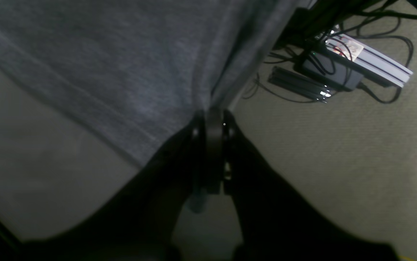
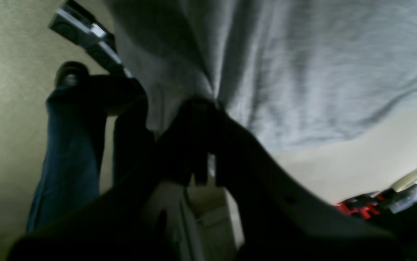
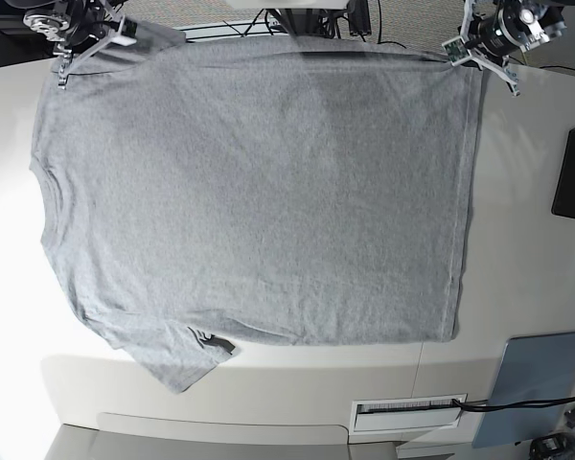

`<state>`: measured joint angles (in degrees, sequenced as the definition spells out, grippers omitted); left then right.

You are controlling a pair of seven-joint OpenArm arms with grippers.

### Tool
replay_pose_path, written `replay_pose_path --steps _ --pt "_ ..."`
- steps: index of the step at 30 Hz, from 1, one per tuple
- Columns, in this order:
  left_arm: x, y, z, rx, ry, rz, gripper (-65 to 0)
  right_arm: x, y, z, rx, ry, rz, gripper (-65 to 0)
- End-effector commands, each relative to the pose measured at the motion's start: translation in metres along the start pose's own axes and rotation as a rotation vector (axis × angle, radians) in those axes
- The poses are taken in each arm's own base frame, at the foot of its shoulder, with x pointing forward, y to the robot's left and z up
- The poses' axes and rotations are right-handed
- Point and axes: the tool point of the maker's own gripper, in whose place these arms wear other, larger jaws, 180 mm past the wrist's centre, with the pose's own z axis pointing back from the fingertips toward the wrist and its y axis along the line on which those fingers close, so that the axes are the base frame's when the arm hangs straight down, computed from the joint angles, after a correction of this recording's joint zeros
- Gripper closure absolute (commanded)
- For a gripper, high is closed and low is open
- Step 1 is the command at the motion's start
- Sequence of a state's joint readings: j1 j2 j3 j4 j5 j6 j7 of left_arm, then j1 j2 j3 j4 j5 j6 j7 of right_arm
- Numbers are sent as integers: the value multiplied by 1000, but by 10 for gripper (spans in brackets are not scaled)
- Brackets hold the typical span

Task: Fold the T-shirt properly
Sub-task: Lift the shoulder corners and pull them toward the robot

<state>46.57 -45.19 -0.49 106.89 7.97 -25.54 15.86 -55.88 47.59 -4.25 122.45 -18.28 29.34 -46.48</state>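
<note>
1. Large heather-grey cotton T-shirt (image 3: 259, 192): lying spread flat, unfolded, on white counter (image 3: 527, 240).
2. Left hand (image 3: 457, 50), right hand (image 3: 70, 53): each clamping shut on a far-edge corner.
3. Folding: not yet begun, every fold remaining.

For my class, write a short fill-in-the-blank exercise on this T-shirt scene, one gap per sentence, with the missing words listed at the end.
1. The T-shirt spread over the table is ____ in colour.
2. The left gripper is ____ on the shirt's fabric.
3. In the base view, the right gripper holds the shirt at the top ____ corner.
4. The black flat object lies near the table's ____ edge in the base view.

Missing words: grey; shut; left; right
</note>
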Motion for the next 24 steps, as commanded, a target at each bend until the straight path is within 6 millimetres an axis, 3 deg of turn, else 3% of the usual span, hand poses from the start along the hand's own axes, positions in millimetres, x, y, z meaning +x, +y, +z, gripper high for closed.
replay_pose_path --steps 1,6,13,18,24 --pt "-15 6 4 9 76 -12 0 -3 -20 7 -67 13 7 0" --pt "5 47 17 113 -4 49 0 0 -73 22 -220 -39 -67 0" --pt "26 95 23 228 -78 61 0 19 -125 31 -353 -145 -126 0" --pt "32 117 16 280 -112 97 0 28 -146 27 -372 -212 -194 0" --pt "39 123 5 286 -162 148 0 31 -159 -1 -350 -206 -205 0"
